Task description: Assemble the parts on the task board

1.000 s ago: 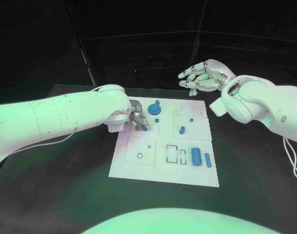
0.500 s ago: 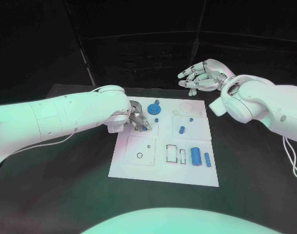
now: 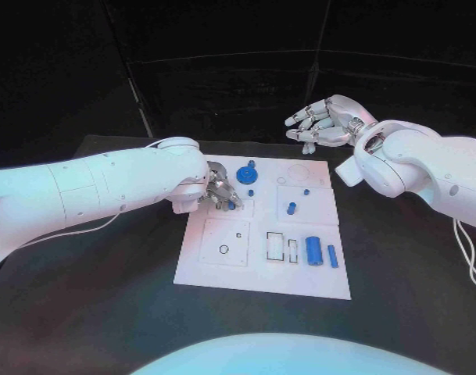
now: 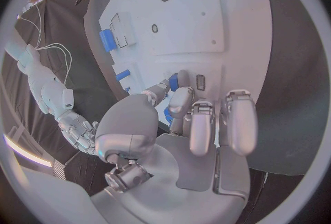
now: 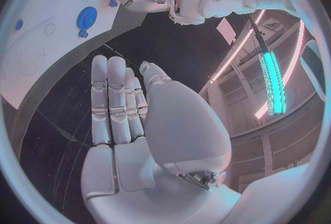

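1. My left hand [image 3: 220, 190] is down on the task board [image 3: 229, 273], fingers bunched over a small blue part [image 4: 173, 81]. In the left wrist view the fingertips [image 4: 181, 96] close round it from both sides, so I read it as pinched, low against the plate near the board's left-middle region.
2. My right hand [image 3: 326, 119] hangs in the air beyond the board's far edge, well apart from everything, fingers loosely spread and holding nothing.
3. Handling, as I judge it: that little part looks like rigid moulded plastic, light and smooth. It won't bend, but it could twist or skid out of a fingertip pinch. I'd grip it by its sides and keep it square to its socket.
4. Outward from the left hand: a blue gear [image 3: 248, 173] sits just beyond it, and a short blue peg [image 3: 291, 208] lies nearer the board's middle.
5. Toward the near right, a blue cylinder [image 3: 314, 250] and a slim blue pin [image 3: 332, 256] lie side by side beside some outlined slots. The cylinder is round and likely to roll; I'd take it across its middle.
6. The board lies flat on the black surface [image 3: 91, 297].
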Available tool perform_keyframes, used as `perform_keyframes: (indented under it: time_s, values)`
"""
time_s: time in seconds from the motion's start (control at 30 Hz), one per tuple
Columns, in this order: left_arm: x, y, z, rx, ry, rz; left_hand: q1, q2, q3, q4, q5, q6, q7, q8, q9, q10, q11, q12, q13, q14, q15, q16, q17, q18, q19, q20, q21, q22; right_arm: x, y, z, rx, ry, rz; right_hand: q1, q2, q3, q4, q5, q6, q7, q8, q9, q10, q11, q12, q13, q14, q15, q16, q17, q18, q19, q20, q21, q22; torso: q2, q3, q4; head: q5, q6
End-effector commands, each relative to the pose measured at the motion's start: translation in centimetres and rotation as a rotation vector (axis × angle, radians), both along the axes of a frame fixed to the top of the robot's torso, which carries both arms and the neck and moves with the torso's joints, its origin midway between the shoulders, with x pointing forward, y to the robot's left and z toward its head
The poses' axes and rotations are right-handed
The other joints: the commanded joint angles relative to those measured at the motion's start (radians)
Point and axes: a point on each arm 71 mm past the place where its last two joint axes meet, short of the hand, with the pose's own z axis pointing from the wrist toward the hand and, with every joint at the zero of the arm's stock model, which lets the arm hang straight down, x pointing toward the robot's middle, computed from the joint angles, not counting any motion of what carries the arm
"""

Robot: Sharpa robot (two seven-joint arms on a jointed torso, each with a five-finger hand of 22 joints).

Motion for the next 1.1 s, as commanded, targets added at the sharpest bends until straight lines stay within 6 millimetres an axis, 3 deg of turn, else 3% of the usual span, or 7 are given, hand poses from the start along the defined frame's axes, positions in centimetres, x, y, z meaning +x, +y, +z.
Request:
perform_keyframes:
  time_s: [0.03,0.2,0.53,0.9,1.1]
  values:
    - [0.1,0.0,0.1,-0.008,-0.008,0.011,-0.014,-0.002,-0.004,0.008,0.0,0.009,0.002,0.006,0.001,0.007,-0.002,0.005,0.002,0.104,-0.008,0.003,0.263,-0.01,0.023,-0.007,0.006,0.041,0.0,0.1,0.2,0.001,-0.007,0.012,-0.005,-0.005,0.003,0.002,0.005,-0.009,0.0,0.004,0.001,-0.008,0.002,0.006,-0.002,-0.007,0.002,-0.002,-0.001,0.004,-0.009,-0.001,-0.004,-0.001,0.0,0.0001,0.0001,0.0,0.0]
    - [0.2,0.0,0.1,-0.01,-0.01,0.013,-0.025,-0.009,-0.011,0.015,0.0,0.012,0.001,0.008,0.003,0.008,-0.003,0.007,0.003,0.104,-0.009,0.003,0.263,-0.011,0.023,-0.007,0.006,0.042,0.0,0.1,0.2,0.001,-0.007,0.012,-0.005,-0.005,0.003,0.002,0.005,-0.009,0.0,0.004,0.001,-0.008,0.002,0.006,-0.002,-0.007,0.002,-0.002,-0.001,0.004,-0.009,-0.001,-0.004,-0.001,0.0,0.0002,-0.0006,0.0,0.0]
    - [0.2,0.0,0.1,-0.009,-0.007,0.009,-0.063,-0.058,-0.072,0.035,0.0,0.017,0.0,0.012,0.007,0.01,-0.004,0.008,0.005,0.104,-0.009,0.003,0.263,-0.011,0.024,-0.008,0.008,0.046,0.0,0.1,0.1,0.001,-0.006,0.012,-0.005,-0.005,0.003,0.002,0.005,-0.009,0.0,0.004,0.001,-0.008,0.002,0.006,-0.002,-0.007,0.002,-0.002,-0.001,0.004,-0.009,-0.001,-0.004,-0.001,0.0,0.0008,0.0007,-0.002,-0.001]
    - [0.2,0.7,0.3,-0.019,-0.024,0.031,-0.074,-0.078,-0.145,0.056,0.0,0.019,-0.003,0.015,0.01,0.009,-0.006,0.006,0.003,0.104,-0.011,0.003,0.263,-0.01,0.022,-0.01,0.005,0.044,0.0,0.1,0.1,0.0,-0.005,0.019,-0.006,-0.008,0.003,0.003,0.006,-0.011,0.0,0.005,0.001,-0.01,0.003,0.007,-0.003,-0.008,0.003,-0.003,-0.003,0.004,-0.01,0.0,-0.005,-0.001,-0.001,-0.0002,0.0009,-0.002,0.001]
    - [0.4,1.3,1.8,-0.041,-0.04,0.042,-0.07,-0.099,-0.214,0.068,0.0,0.015,-0.004,0.017,0.013,0.004,-0.007,-0.003,-0.008,0.104,-0.013,0.003,0.263,-0.009,0.021,-0.012,0.001,0.04,0.1,0.0,0.1,-0.001,-0.007,0.014,-0.007,-0.009,0.003,0.003,0.006,-0.012,0.001,0.005,0.0,-0.011,0.003,0.007,-0.004,-0.009,0.003,-0.003,-0.004,0.003,-0.011,0.0,-0.005,-0.001,-0.001,0.0003,0.0,-0.006,0.006]
